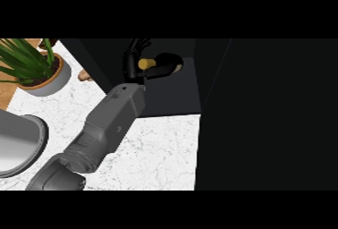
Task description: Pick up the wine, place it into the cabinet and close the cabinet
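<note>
The wine bottle [166, 65] is dark with a gold cap and is inside the black cabinet [178, 96] at the top middle of the head view. My left hand [132, 60] has reached into the cabinet opening from the lower left. Its fingers point up by the bottle's neck beside the gold cap, and black on black hides just where they touch. A wide dark panel, the cabinet's open door [271, 112], fills the right half of the view. My right hand does not show.
A potted plant [33, 67] stands at the top left on the white marble counter [158, 152]. A large grey round vessel [16, 143] sits at the left edge. A small brown object [84, 75] lies beside the cabinet's left wall.
</note>
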